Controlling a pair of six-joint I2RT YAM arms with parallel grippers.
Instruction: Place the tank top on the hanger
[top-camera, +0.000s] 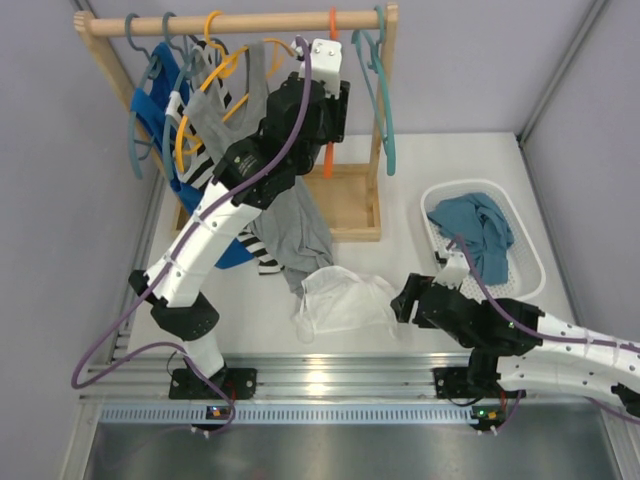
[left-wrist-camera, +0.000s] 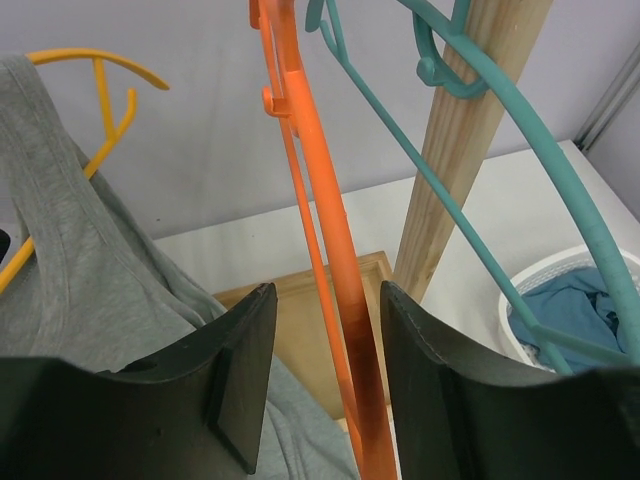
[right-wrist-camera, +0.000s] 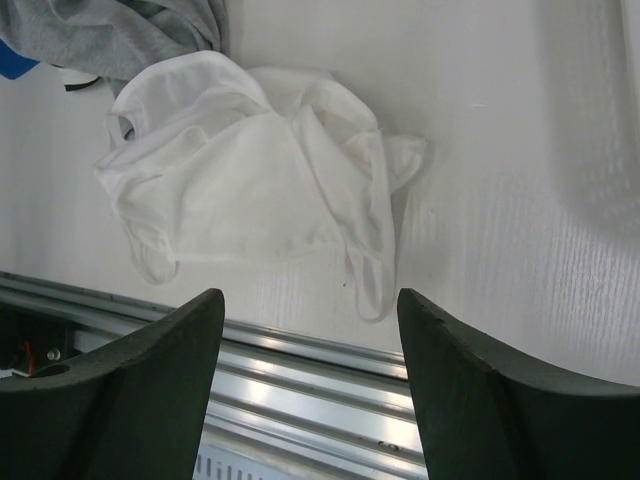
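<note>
there, white tank top (right-wrist-camera: 255, 185) lies crumpled, thin, straps loose.

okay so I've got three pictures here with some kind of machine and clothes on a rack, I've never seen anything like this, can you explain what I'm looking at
These are two robot arms bolted to a table. One picture looks down from above; the other two come from cameras on each wrist.

The left hand is up at the wooden clothes rack, its open fingers either side of the orange hanger, not gripping it. The right hand, also open and holding nothing, hovers near the crumpled white tank top lying on the table. A grey top hangs from the rack, and a white basket holds a blue garment.
</note>
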